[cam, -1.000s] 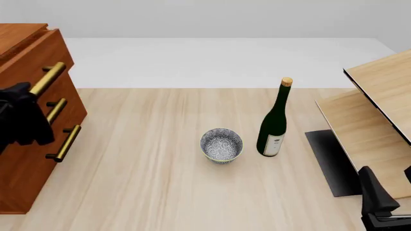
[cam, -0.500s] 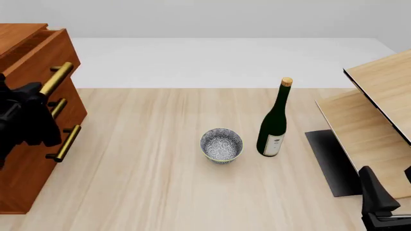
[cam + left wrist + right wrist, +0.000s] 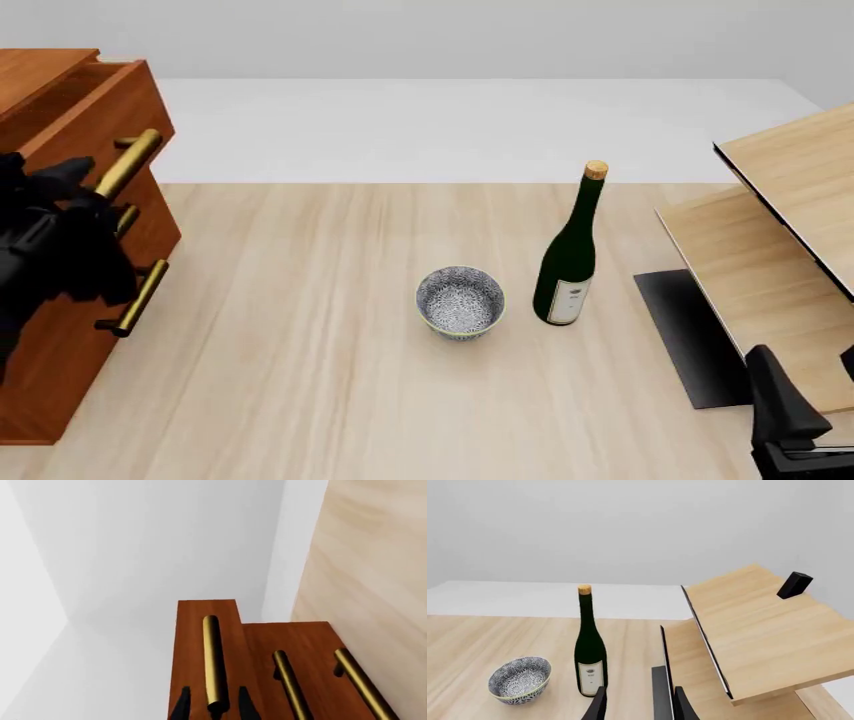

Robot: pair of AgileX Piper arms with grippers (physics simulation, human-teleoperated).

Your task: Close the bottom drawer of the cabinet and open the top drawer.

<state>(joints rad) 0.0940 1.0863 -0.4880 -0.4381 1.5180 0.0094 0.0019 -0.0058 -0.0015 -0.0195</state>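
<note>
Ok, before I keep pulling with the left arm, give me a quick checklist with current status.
1. left gripper on the top drawer's handle: ok, a finger shows on each side of the bar's near end in the left wrist view.
2. Grip firmly shut on the bar: cannot tell, the contact is cut off at the frame edge.
3. top drawer opening: ok, its front stands proud of the two below.
4. bottom drawer closed: ok, its front looks level with the middle drawer's.
5. Pull path clear: ok, the bowl and bottle stand well apart from the cabinet.
6. right gripper out of the way: ok, it is near the wooden panels.
</note>
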